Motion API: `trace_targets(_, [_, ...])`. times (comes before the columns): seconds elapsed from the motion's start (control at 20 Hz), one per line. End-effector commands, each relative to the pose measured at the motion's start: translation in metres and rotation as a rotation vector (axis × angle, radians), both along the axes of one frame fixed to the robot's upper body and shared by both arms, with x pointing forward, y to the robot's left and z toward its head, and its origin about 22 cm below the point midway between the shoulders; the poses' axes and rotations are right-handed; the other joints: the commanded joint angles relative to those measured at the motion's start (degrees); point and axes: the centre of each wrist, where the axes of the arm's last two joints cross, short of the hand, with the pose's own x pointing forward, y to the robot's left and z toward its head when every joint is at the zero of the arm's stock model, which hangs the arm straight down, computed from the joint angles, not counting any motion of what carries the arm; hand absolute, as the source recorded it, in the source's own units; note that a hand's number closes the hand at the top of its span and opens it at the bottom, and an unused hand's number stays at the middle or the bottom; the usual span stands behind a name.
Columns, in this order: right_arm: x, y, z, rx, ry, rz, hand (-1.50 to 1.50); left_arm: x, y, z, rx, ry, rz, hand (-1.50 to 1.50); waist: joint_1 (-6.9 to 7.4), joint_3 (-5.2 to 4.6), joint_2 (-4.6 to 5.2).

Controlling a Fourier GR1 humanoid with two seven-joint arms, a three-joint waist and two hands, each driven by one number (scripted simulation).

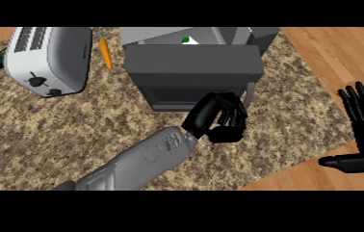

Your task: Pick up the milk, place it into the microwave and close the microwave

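The grey microwave (235, 34) stands at the top middle of the head view. Its dark door (192, 65) lies across the front, toward me. Behind the door's top edge, inside the microwave, shows the white top of the milk (188, 40) with a green cap. My left hand (222, 116) rests against the lower right part of the door, fingers curled, with nothing in it. My right hand (353, 111) stays open at the right edge, fingers up, resting.
A white toaster (50, 58) sits at the upper left, with an orange carrot (105, 53) lying between it and the microwave. The speckled counter top (64, 135) gives way to a wooden surface (320, 48) on the right.
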Motion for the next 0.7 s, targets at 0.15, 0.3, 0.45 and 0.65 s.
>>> trace_targets(0.15, [0.018,0.008,0.021,0.042,-0.057,0.117,-1.50,0.018,-0.017,0.031,-0.044,-0.049,0.020,1.50,-2.99,0.10,0.86])
trace_targets(0.3, [0.026,0.012,0.029,0.049,-0.074,0.157,-1.50,0.027,-0.019,0.042,-0.046,-0.051,0.051,1.50,-3.39,0.25,1.29])
trace_targets(0.45, [0.031,0.013,0.037,0.043,-0.077,0.178,-1.50,0.035,-0.020,0.050,-0.047,-0.057,0.068,1.50,-4.34,0.25,1.63])
trace_targets(0.65, [0.040,0.017,0.053,0.039,-0.100,0.247,-1.50,0.042,-0.022,0.060,-0.064,-0.074,0.097,1.50,-5.49,0.38,2.04])
